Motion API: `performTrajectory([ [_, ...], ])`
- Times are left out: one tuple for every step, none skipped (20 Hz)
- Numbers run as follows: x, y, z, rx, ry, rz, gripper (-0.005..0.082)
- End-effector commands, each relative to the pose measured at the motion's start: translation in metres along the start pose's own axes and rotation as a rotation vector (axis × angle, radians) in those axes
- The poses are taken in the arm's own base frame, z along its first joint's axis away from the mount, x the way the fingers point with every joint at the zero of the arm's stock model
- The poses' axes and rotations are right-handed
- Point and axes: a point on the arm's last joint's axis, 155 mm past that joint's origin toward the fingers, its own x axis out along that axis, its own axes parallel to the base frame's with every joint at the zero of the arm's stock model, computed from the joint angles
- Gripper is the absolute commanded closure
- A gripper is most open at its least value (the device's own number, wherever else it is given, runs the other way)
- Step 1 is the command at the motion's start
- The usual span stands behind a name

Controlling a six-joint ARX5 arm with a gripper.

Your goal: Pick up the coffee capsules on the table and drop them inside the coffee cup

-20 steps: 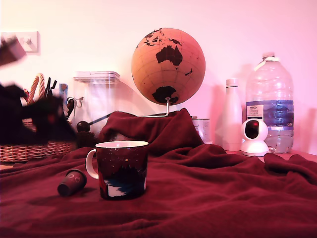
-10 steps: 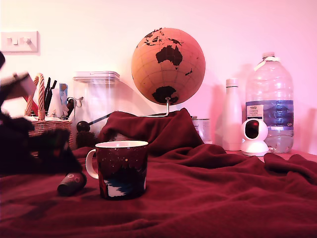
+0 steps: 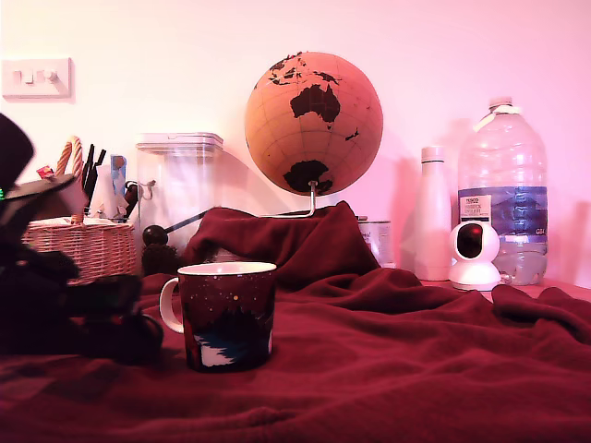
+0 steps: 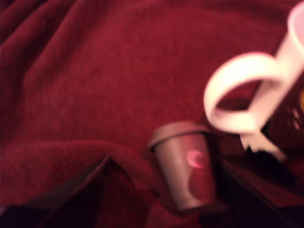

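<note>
My gripper (image 3: pixel 115 323) is low on the red blanket (image 3: pixel 388 369), at 9 o'clock from the coffee cup (image 3: pixel 226 314) in the exterior view. Its jaws stand apart, one on each side of the capsule (image 4: pixel 185 168), and I cannot tell if they touch it.

The capsule lies on its side on the blanket, between my jaws. It has a tapered body and a wider flat lid, and a small round mark on the wall. In the exterior view my gripper hides it.

The white handle (image 4: pixel 240 97) of the cup is just beside the capsule, at 1 o'clock from it in the wrist view. The cup stands upright, dark with small speckles; what is inside does not show.

Behind, from 10 to 2 o'clock of the cup, stand a wicker basket (image 3: pixel 83 249) with tools in it, a clear lidded canister (image 3: pixel 180 189), a globe (image 3: pixel 314 122), a white bottle (image 3: pixel 432 217), a small white camera (image 3: pixel 475 254) and a big water bottle (image 3: pixel 506 185).
</note>
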Motion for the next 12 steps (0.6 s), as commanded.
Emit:
performTrajectory([
  [0.0016,-0.0006,-0.0155,-0.003,0.045,-0.004,0.0164],
  [0.0016,-0.0007,-0.0152,-0.004,0.043,-0.004,0.0204],
  [0.0016,-0.0007,-0.0148,-0.003,0.042,-0.004,0.0251],
  [0.0015,-0.0007,-0.0146,-0.003,0.041,-0.004,0.0298],
  [0.0015,-0.0007,-0.0152,-0.003,0.043,-0.004,0.0339],
  [0.0015,-0.0006,-0.0162,-0.004,0.048,-0.004,0.0365],
  [0.0011,-0.0005,-0.017,-0.004,0.051,-0.003,0.0379],
  [0.0009,-0.0005,-0.0173,-0.004,0.053,-0.003,0.0383],
  [0.0001,-0.0005,-0.0175,-0.004,0.057,-0.003,0.0383],
  [-0.0008,-0.0006,-0.0178,-0.005,0.062,-0.002,0.0383],
  [-0.0027,-0.0016,-0.0189,-0.004,0.073,-0.003,0.0383],
  [-0.005,-0.0023,-0.0203,-0.004,0.086,-0.003,0.0383],
])
